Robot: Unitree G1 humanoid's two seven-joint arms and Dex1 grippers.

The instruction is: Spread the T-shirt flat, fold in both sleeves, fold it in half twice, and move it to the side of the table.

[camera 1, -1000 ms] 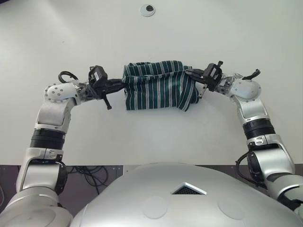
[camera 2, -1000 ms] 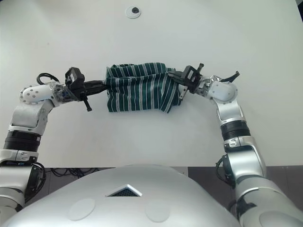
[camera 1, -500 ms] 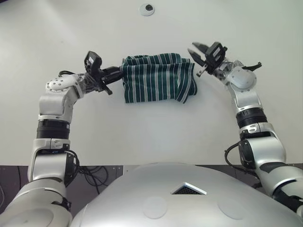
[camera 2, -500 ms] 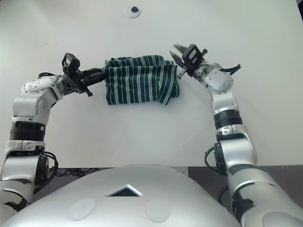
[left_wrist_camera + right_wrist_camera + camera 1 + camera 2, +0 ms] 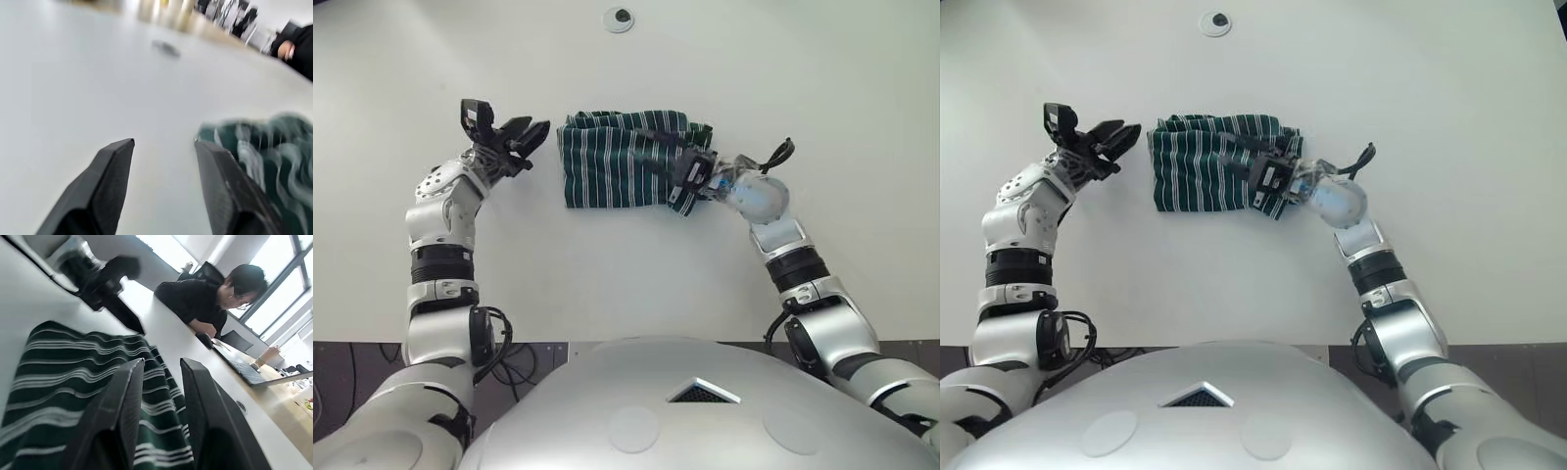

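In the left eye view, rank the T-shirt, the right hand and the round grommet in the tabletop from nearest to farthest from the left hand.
1. T-shirt: just right of the left hand, not touching it.
2. Right hand: over the shirt's right half.
3. Round grommet: farthest, well beyond the shirt's far edge.

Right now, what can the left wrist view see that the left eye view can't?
Left wrist view: the blurry room beyond the far edge of the white table. Left eye view: the right gripper, open, over the right end of the folded T-shirt, and the T-shirt's whole outline. Both: the open left gripper beside the T-shirt's left edge, apart from it, the table, and a small round disc near its far edge.
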